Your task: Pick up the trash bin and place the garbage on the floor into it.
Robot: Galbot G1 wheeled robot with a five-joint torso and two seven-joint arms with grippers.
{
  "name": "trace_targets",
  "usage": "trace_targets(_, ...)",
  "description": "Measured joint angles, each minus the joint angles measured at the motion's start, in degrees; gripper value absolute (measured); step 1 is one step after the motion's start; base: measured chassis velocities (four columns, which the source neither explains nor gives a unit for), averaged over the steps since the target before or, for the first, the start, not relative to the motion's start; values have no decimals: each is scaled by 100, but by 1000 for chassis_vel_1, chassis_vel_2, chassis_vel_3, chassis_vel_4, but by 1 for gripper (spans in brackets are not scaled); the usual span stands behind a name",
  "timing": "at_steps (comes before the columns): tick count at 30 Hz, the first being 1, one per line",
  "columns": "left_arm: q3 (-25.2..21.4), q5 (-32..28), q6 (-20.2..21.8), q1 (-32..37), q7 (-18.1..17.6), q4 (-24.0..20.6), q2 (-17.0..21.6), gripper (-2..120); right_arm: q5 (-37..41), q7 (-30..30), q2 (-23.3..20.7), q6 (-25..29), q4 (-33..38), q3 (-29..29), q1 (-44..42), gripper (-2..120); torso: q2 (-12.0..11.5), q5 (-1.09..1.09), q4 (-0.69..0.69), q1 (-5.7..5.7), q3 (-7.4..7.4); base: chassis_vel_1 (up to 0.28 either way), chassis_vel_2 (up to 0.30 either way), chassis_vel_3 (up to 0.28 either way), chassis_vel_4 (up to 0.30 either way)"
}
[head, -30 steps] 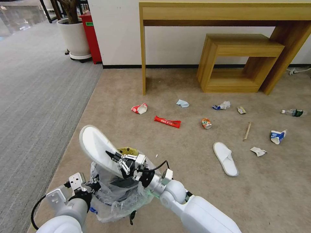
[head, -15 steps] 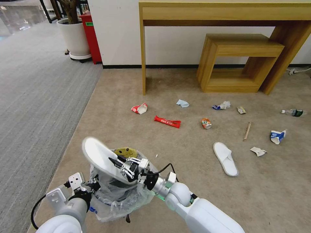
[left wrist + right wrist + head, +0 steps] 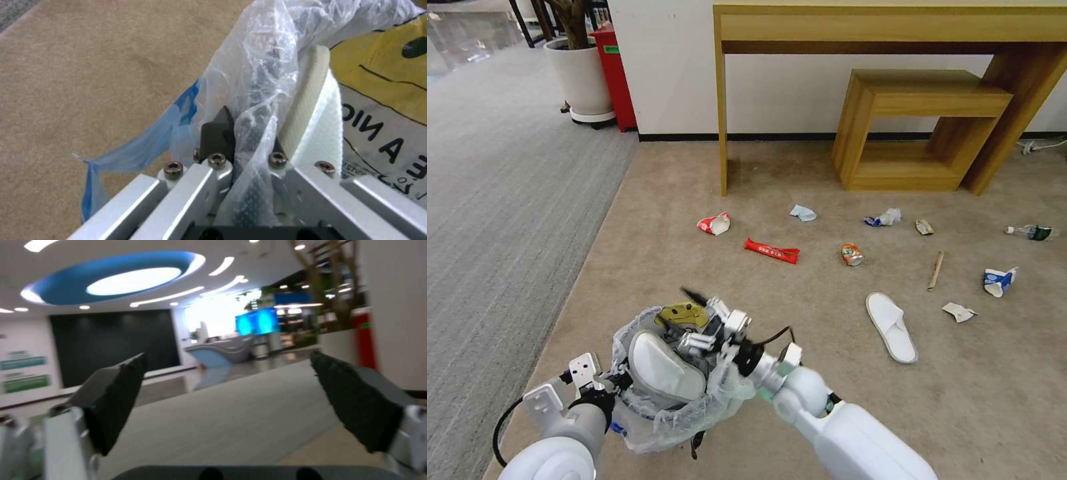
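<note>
Jaws of right gripper (image 3: 704,319) standing apart, empty, over trash bin (image 3: 674,380) | slipper (image 3: 664,365) lying inside, below them | left gripper (image 3: 242,133) clamping bin rim | risk: liner snagging fingers, tipping bin.

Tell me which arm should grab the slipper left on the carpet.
Probably the right. The right gripper is open and empty above the bin, on the same side as the slipper. The left gripper is clamped on the bin's rim, holding it up.
</note>
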Motion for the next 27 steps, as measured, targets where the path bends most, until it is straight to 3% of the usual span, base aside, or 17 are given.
trace_targets(4,-125,-308,-77,-154,51,363,495,1,179,438,-657,-198,371,863,-286,100,0,-1,-3,0,0,0,0,0,0)
trace_targets(8,-145,-427,-219,-300,243,620,898,1,285,499,-978,-245,561,1445,-570,100,0,0,-2,0,0,0,0,0,0)
trace_targets(16,-39,-356,-335,-459,502,945,1197,1,267,742,-1121,-359,746,2257,-1192,100,0,1,-1,0,0,0,0,0,0)
trace_targets(27,7,-264,-367,-442,573,913,1286,1,-43,1560,-1089,-631,898,2864,-1742,100,0,0,-1,0,0,0,0,0,0)
